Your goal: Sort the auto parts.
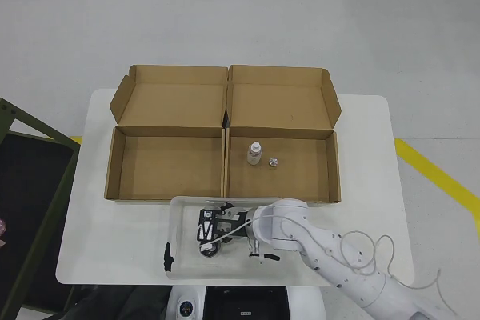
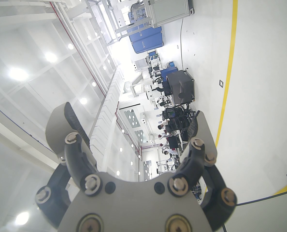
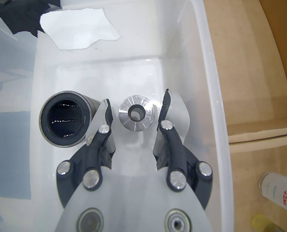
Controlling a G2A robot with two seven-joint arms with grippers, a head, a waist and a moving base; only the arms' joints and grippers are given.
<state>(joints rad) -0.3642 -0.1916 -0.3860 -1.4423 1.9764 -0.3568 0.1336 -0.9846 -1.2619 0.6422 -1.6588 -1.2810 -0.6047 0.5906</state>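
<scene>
My right gripper point(image 3: 136, 99) is down inside the clear plastic bin point(image 3: 206, 37) and stands open. A small silver flanged part with a centre hole point(image 3: 126, 112) lies between its fingers, with narrow gaps on both sides. A larger dark-rimmed steel bearing sleeve point(image 3: 61, 119) lies just outside one finger. From above, the right gripper point(image 1: 218, 228) is over the bin point(image 1: 176, 210) near the table's front. My left gripper point(image 2: 133, 111) is open with nothing in it and faces the room.
Two open cardboard boxes stand side by side behind the bin. The left box point(image 1: 164, 164) holds nothing; the right box point(image 1: 304, 172) holds a small white bottle point(image 1: 256, 153) and a small silver part point(image 1: 274, 162). Black torn tape point(image 3: 22, 10) hangs on the bin's rim.
</scene>
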